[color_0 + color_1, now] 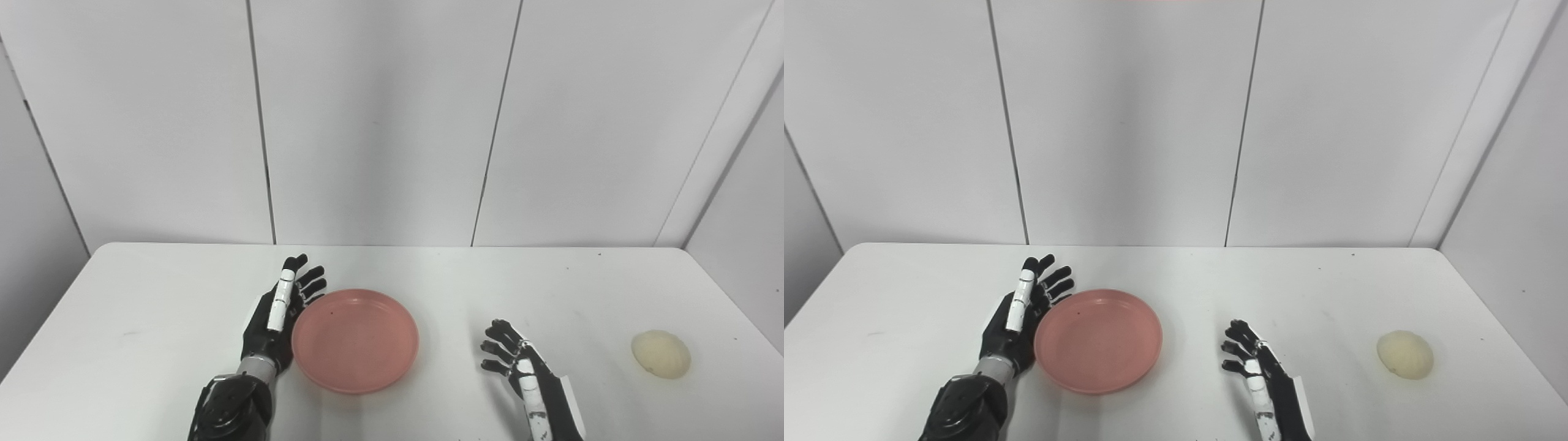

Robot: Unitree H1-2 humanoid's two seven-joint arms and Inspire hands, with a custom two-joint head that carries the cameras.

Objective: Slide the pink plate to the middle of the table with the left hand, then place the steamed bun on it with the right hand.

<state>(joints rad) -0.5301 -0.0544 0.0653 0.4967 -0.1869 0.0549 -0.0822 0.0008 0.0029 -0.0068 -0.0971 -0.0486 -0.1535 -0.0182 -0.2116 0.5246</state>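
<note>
A round pink plate (355,340) lies on the white table (153,294), a little left of its middle, with nothing on it. My left hand (278,312) is open, its fingers stretched forward, and its palm side rests against the plate's left rim. A pale cream steamed bun (661,354) sits far to the right near the table's edge. My right hand (520,367) is open near the front edge, between the plate and the bun, touching neither.
White wall panels (380,122) rise right behind the table's far edge. A few small dark specks dot the tabletop. The table's right edge runs close behind the bun.
</note>
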